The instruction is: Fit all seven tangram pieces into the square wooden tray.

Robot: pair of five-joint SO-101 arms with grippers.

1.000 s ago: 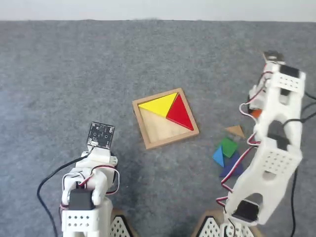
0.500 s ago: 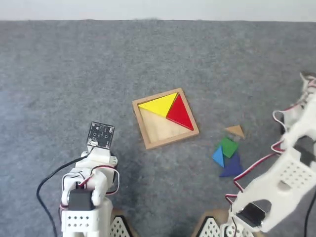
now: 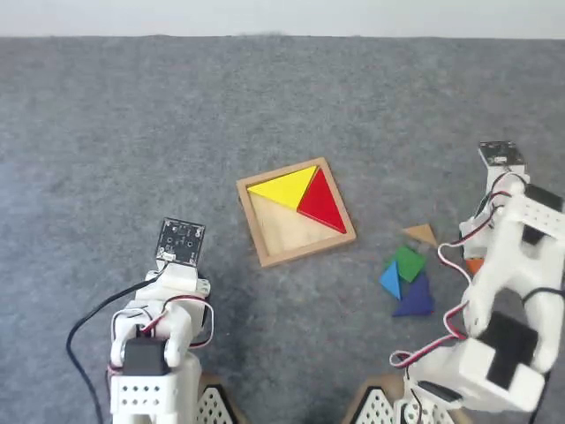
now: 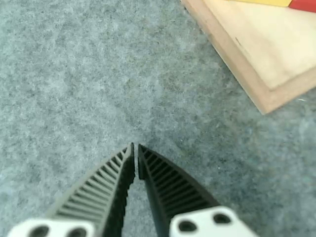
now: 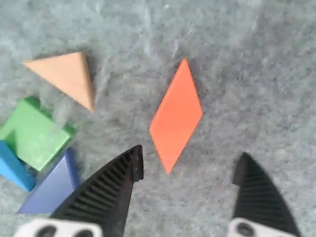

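Observation:
The square wooden tray [image 3: 263, 250] lies mid-table with a yellow triangle [image 3: 282, 186] and a red triangle [image 3: 321, 205] in its far half. To its right lie a tan triangle [image 3: 421, 234], a green square [image 3: 409, 262], a light blue triangle [image 3: 389, 279] and a dark blue triangle [image 3: 415, 296]. An orange parallelogram [image 5: 176, 115] lies flat on the carpet, just ahead of my right gripper [image 5: 190, 165], which hangs open above it. My left gripper [image 4: 136, 150] is shut and empty, over carpet short of the tray's corner [image 4: 256, 79].
Grey carpet covers the table. The left arm [image 3: 154, 344] is folded at the near left, the right arm [image 3: 503, 300] rises along the right edge. The tan triangle [image 5: 66, 76], green square [image 5: 32, 136] and dark blue triangle [image 5: 52, 185] lie beside the orange piece.
The right arm swung out toward the right edge, then came back and now sits over the orange piece. The left arm has not moved.

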